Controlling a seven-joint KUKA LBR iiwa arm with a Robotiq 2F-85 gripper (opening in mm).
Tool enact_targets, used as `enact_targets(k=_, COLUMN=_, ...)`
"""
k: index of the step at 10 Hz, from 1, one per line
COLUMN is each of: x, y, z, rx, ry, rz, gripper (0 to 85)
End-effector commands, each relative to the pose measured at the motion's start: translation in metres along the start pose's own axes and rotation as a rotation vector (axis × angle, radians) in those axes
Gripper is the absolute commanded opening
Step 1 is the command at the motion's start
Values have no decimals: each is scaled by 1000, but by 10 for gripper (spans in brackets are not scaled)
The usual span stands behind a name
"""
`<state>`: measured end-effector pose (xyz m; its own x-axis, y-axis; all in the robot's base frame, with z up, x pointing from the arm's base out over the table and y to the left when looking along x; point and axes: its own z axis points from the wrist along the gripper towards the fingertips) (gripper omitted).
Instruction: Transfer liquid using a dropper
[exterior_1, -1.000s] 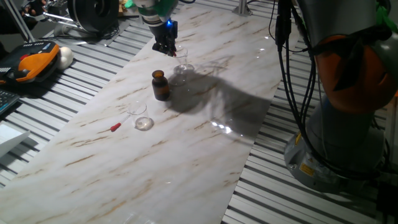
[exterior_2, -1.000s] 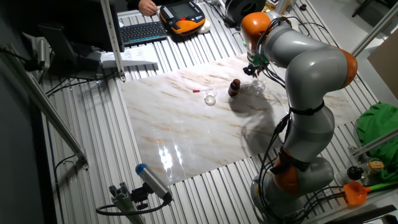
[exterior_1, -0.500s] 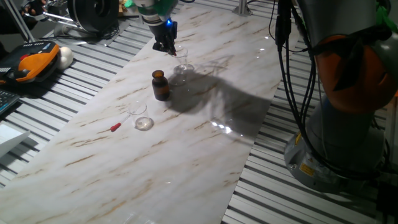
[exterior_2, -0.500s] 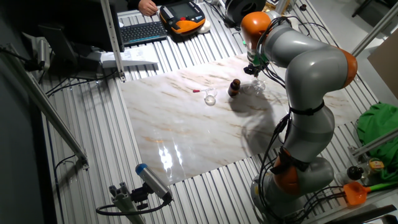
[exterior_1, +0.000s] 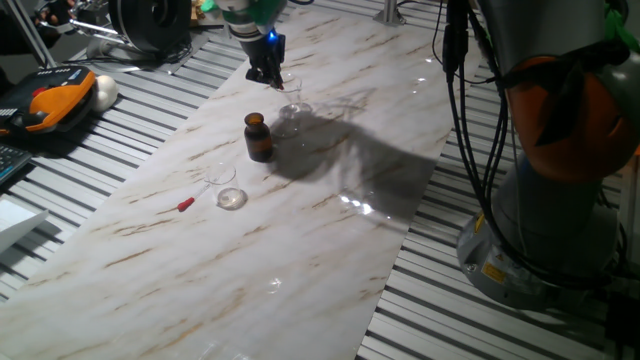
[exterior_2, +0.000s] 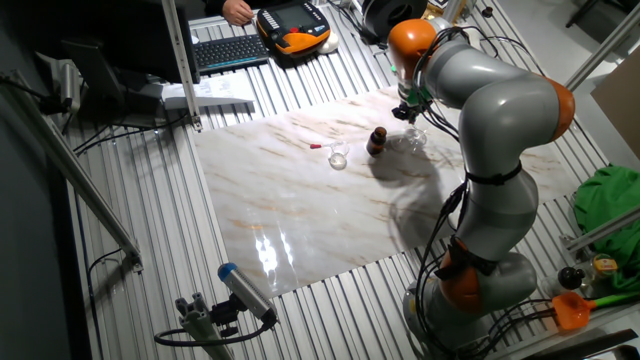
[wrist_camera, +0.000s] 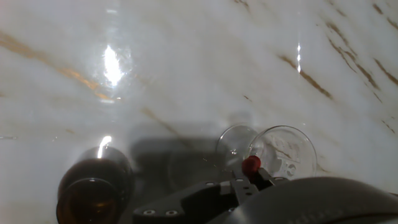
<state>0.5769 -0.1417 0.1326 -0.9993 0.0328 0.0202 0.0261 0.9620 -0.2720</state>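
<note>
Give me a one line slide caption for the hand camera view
Dropper with red bulb held over a clear glass, amber bottle standing open beside it on the marble table.

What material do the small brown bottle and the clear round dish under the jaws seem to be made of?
The small brown bottle looks like amber glass: dark, glossy, slightly see-through, with a bright glint in the hand view. The clear round dish seems to be glass or clear plastic: the marble-patterned tabletop shows through it and its rim shines.
</note>
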Motion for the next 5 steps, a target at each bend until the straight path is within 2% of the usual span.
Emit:
enact_targets(k=1, x=0, y=0, z=0, rx=0, ry=0, rz=0, gripper=340)
enact_targets(k=5, x=1, y=0, z=1, rx=0, ry=3, rz=-5, gripper=340)
